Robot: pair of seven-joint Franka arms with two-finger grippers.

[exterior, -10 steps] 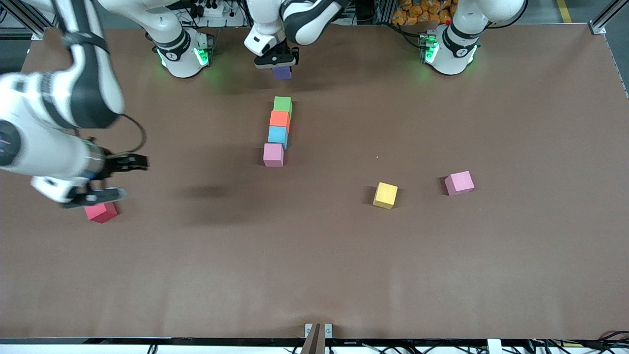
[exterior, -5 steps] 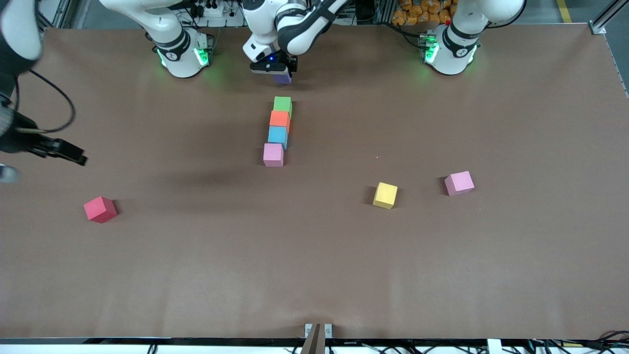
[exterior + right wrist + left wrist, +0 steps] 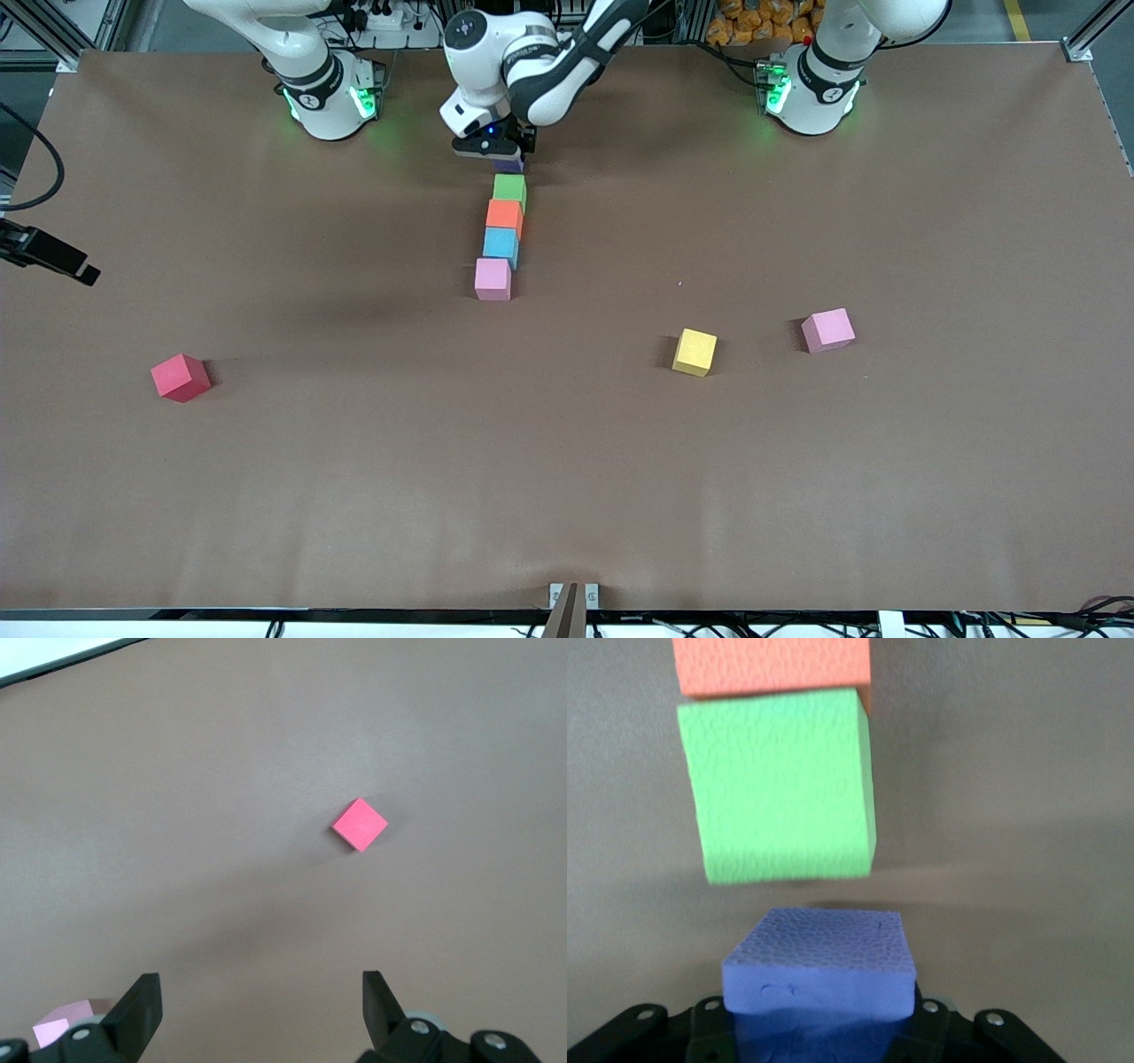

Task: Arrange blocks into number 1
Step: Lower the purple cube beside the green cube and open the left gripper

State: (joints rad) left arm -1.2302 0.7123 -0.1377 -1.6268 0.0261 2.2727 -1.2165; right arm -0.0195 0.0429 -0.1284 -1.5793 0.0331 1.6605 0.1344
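- Front view: a big brown table (image 3: 567,461) fills the picture, with the robot bases along its top edge. No box, bowl or tray is on it, so nothing is inside anything.
- Front view: four blocks lie in a touching row in the middle. The green block (image 3: 509,188) is the farthest from the camera, then the orange block (image 3: 504,214), the light blue block (image 3: 500,242) and the pink block (image 3: 493,278), which is the nearest.
- Front view: the left gripper (image 3: 493,146) pinches the purple block (image 3: 508,165). A second ago it was well apart from the green block. Now it has come close, just beside the green block on the side toward the bases. I think the row is about to get its fifth block.
- Front view: the right gripper (image 3: 53,255) has pulled away to the table's edge at the right arm's end, well apart from the green block, and it waits.
- Front view: a red cube (image 3: 181,377), a yellow cube (image 3: 695,352) and a second pink cube (image 3: 828,330) lie loose, all nearer the camera than the green block.
- Left wrist view: the fingers press on the purple block, with a small gap left to the green block.
- Right wrist view: the fingers (image 3: 137,1010) are spread wide and hold nothing, with the red cube down on the table below.
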